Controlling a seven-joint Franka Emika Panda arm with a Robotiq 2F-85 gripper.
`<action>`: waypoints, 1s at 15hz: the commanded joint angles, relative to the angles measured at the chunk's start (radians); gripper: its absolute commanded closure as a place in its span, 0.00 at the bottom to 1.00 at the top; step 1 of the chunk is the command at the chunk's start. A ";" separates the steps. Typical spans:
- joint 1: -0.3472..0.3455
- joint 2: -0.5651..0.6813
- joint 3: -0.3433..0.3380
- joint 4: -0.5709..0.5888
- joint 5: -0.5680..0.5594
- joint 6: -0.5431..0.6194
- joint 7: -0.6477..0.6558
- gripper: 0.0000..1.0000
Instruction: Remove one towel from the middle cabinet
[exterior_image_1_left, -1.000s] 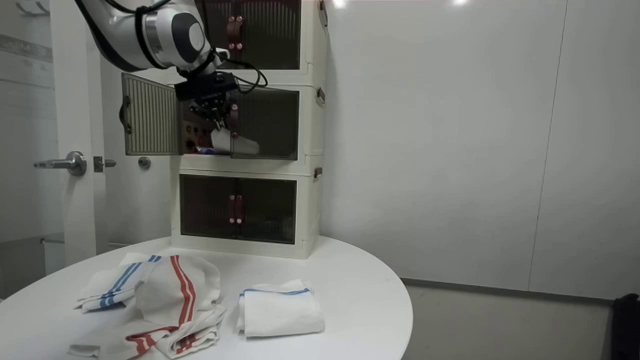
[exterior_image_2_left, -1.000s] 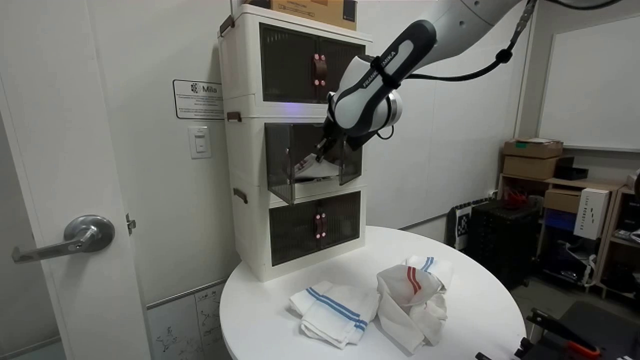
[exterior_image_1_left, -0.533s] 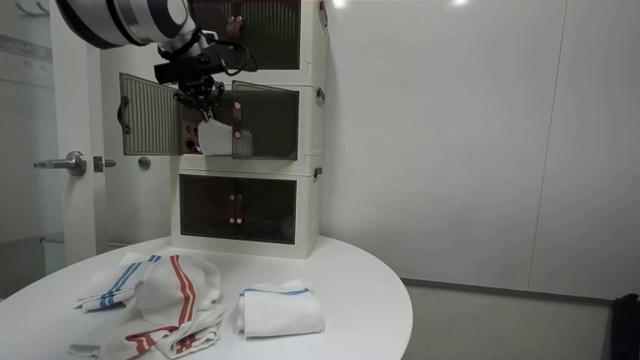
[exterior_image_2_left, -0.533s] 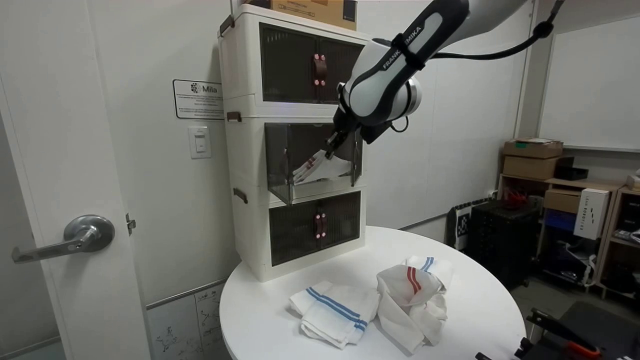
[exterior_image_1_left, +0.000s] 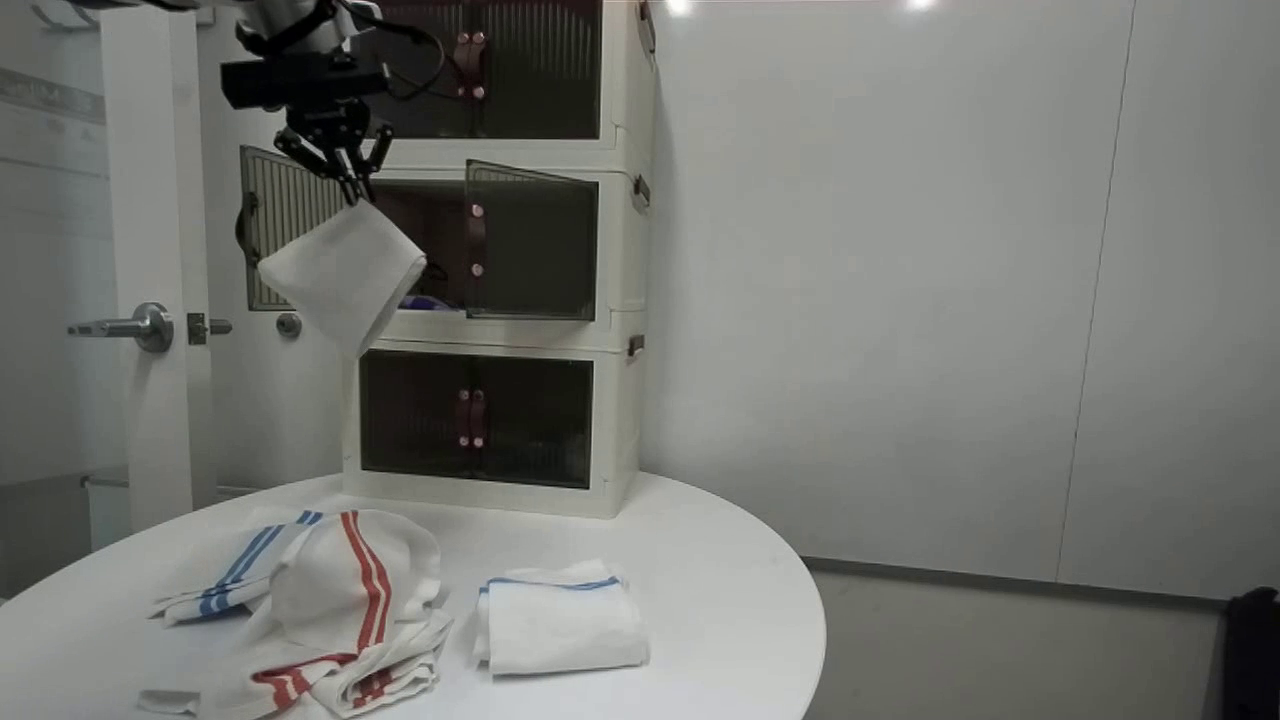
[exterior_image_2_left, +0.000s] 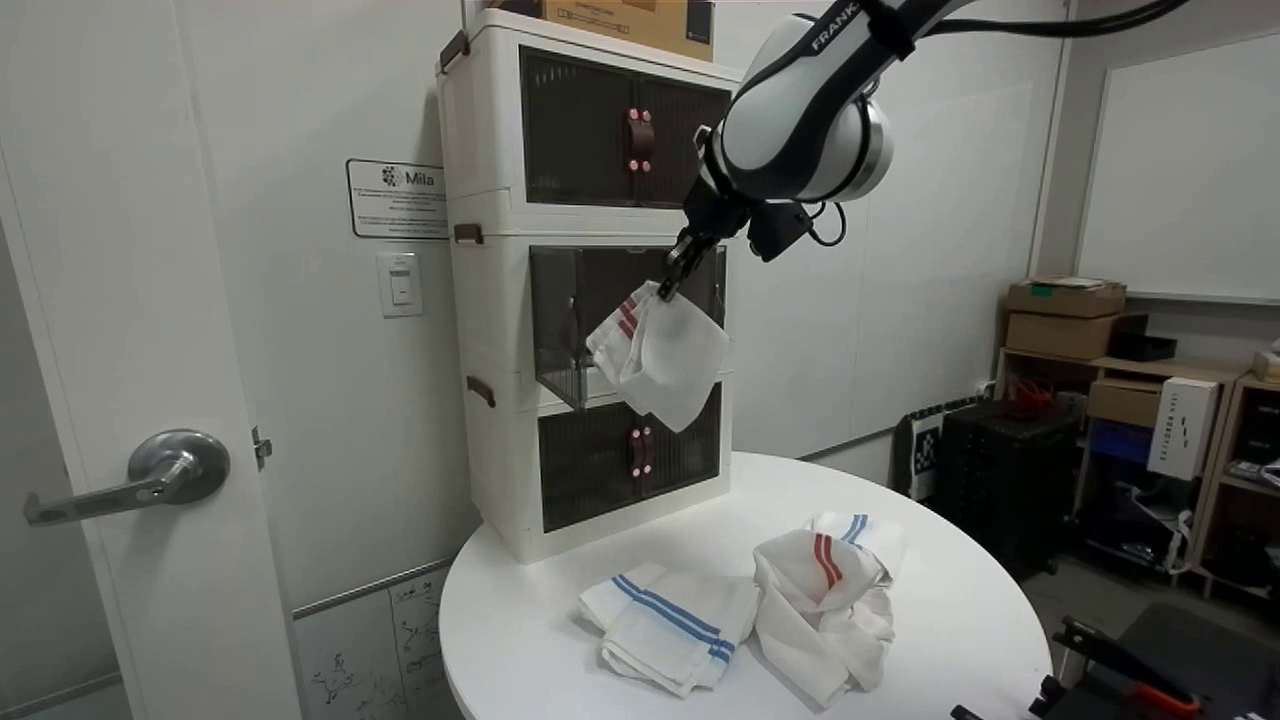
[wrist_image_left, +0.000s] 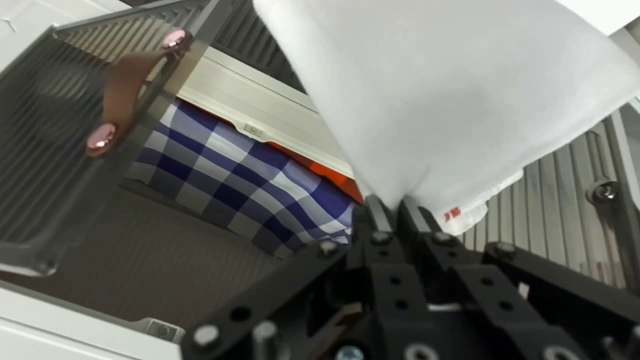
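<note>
Evidently, the black two-fingered mechanical gripper is closed on the upper tip of the white cloth towel with red stripes, which hangs outside, in front of the middle cream plastic cabinet. Extraction is judged nearly complete. Advised: hold the pinch, draw straight back so that the loose folds clear the open smoked, ribbed plastic doors, then lower slowly over the round white tabletop. The blue-and-white checked cloth inside should be left undisturbed.
</note>
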 joint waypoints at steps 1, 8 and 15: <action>0.025 -0.097 -0.013 -0.070 0.079 -0.060 -0.071 0.92; 0.038 -0.046 -0.032 -0.085 0.175 -0.212 -0.143 0.92; 0.091 0.055 -0.050 -0.090 0.276 -0.357 -0.238 0.92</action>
